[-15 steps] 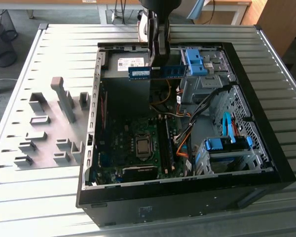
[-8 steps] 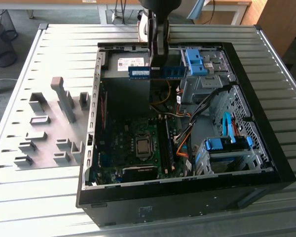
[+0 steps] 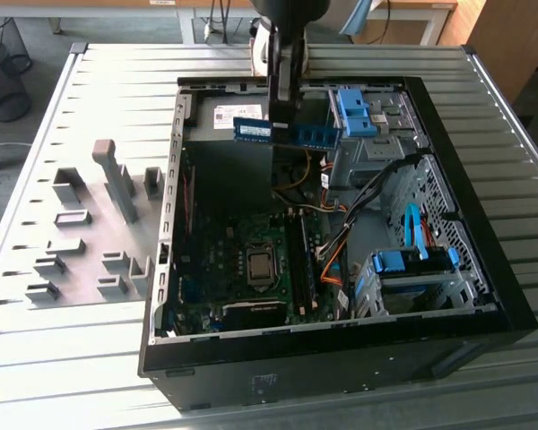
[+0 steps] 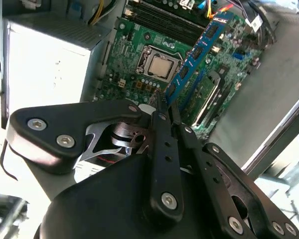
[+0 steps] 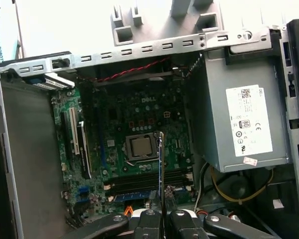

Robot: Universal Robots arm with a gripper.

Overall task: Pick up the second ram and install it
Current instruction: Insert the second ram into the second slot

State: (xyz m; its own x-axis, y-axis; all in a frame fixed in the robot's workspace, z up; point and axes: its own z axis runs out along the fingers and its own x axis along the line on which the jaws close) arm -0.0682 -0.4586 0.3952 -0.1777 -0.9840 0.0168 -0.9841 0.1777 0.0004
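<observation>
Above the far end of the open computer case (image 3: 359,358), the gripper (image 3: 282,118) hangs straight down with its fingers pressed together on the second ram (image 3: 309,134), pinching the strip near its middle so that a length sticks out to either side. The module is in the air, well apart from the motherboard (image 3: 224,269) below it.

Seen from the exterior view, the blue-green strip lies level with its long axis running from that view's left to its right. The memory slots (image 3: 302,260) sit lower and nearer to that camera, beside the processor socket (image 3: 261,266), and their long axis runs from far to near. The strip therefore appears to lie roughly crosswise to the slots, not in line with them.

Both wrist views support this. In the second wrist view the second ram (image 4: 199,50) reaches out from the closed gripper (image 4: 165,102) over the board and the processor socket (image 4: 159,64). In the first wrist view the second ram (image 5: 160,159) shows edge-on as a thin line rising from the gripper (image 5: 161,215) and crossing the memory slots (image 5: 144,180) at about a right angle.
</observation>
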